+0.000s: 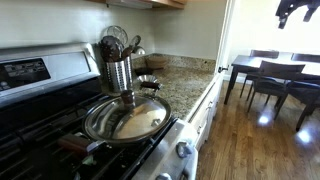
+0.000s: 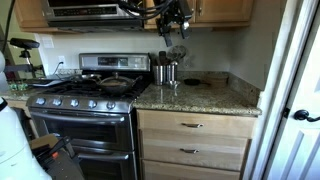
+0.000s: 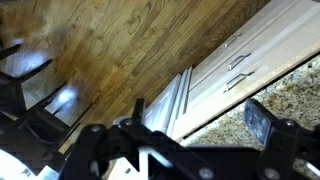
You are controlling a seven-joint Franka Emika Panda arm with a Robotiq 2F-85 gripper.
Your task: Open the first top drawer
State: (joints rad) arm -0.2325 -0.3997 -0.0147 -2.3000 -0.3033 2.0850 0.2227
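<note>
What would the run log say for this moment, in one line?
arm: raised high | jaws: open, empty | top drawer: closed, untouched

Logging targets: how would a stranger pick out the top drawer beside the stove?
Find the steel stove; beside it a speckled granite counter caps a stack of pale drawer fronts. The top drawer sits directly under the counter edge, shut, with the other fronts below it.

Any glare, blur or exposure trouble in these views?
In an exterior view, backlight blows out behind the dining table and the pan glares; in an exterior view, dim light leaves the hand a silhouette; in the wrist view, the hand is dark and soft, glare patches on the wood floor.
</note>
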